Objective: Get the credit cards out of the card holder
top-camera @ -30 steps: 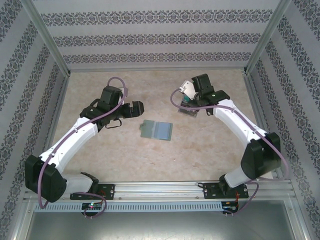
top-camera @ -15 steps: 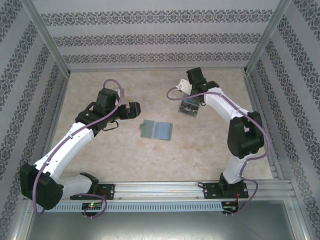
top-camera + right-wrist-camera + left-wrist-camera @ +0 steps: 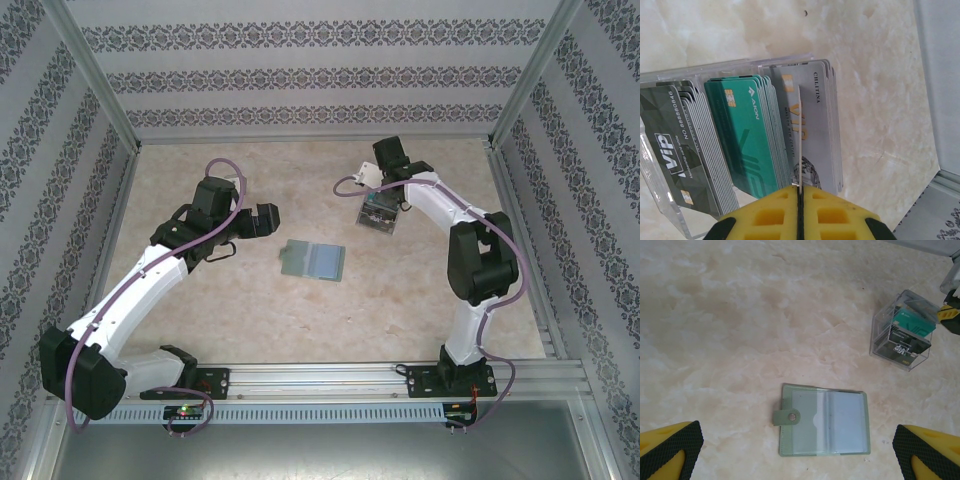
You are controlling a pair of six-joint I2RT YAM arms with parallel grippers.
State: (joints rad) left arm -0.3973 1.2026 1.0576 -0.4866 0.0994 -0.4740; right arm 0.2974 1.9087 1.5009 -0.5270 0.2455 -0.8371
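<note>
**Right gripper (image 3: 800, 200) clenched on one credit card (image 3: 799, 130), lower centre.**
We judge it may snag stacks in the clear box (image 3: 685, 75) and twist loose; left gripper (image 3: 264, 218) released.

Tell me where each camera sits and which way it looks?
Top: above, behind the robot, looking down on the table; left gripper, right gripper and their arms show.
Left wrist: on the left arm, facing down at the wallet; its spread fingers in the bottom corners.
Right wrist: on the right arm, facing down into the card holder; its shut fingers pinch a card.
Shared: all three see the card holder; top and left wrist, the wallet.
</note>
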